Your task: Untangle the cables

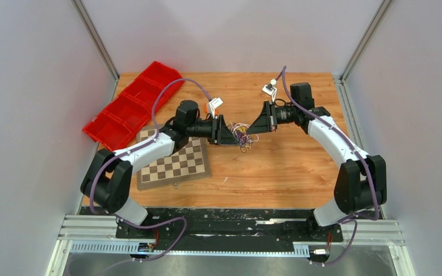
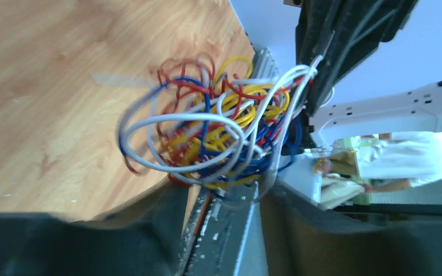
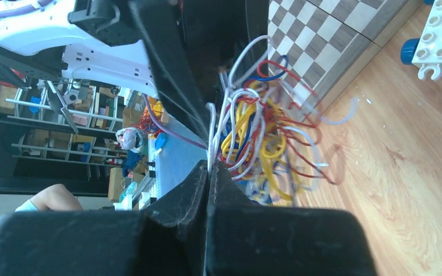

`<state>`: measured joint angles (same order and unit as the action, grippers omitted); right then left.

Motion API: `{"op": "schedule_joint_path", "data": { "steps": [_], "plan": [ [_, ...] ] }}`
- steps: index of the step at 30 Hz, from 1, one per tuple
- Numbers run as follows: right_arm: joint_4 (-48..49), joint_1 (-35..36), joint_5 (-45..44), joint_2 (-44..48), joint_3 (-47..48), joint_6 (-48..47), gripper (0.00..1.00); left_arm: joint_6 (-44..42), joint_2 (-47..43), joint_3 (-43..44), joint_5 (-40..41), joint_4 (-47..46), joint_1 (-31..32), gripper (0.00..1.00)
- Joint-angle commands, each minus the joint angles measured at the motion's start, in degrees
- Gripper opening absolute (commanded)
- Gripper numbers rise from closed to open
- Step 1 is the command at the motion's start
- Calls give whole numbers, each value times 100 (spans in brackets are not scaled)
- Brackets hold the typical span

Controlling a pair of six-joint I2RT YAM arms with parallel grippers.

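From above, we see a chessboard point(image 1: 175, 164) lying on the wooden surface point(image 1: 288, 172). The cables point(image 1: 242, 136) are one small tangled bunch just to the right of the chessboard's far right corner. The left fingers point(image 1: 225, 133) reach the bunch from the chessboard side and the right fingers point(image 1: 260, 123) reach it from the other side, so the bunch is between them. Whether it touches the surface, we cannot tell from here. A row of red trays point(image 1: 132, 103) lies beyond the chessboard's left corner.

In the left wrist view, the cables point(image 2: 218, 144) are loops of white, yellow, red and blue wire, partly blurred. The left fingers point(image 2: 63, 241) stand well apart, and the bunch hangs over the gap between them. We see no strand pinched there. Some white strands run up from the bunch into the dark tip of the other arm.

In the right wrist view, the right fingers point(image 3: 172, 207) are pressed fully together and pinch a few white strands of the cables point(image 3: 253, 132). The rest of the bunch spreads towards the chessboard's edge. A white toy block point(image 3: 440, 40) with blue wheels lies just beside the chessboard.
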<state>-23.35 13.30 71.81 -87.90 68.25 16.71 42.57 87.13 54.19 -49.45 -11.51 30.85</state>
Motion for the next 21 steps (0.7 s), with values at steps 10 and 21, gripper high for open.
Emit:
{"op": "schedule_joint_path", "data": {
  "steps": [10,21],
  "plan": [
    [-1037,-1247,-2629,731,-277,-1940,0,-1695,-638,261,448,1672,-324,0],
    [-1873,-1242,-3244,1096,-82,-3538,0,-3027,-873,900,408,2734,-313,0]
  ]
}}
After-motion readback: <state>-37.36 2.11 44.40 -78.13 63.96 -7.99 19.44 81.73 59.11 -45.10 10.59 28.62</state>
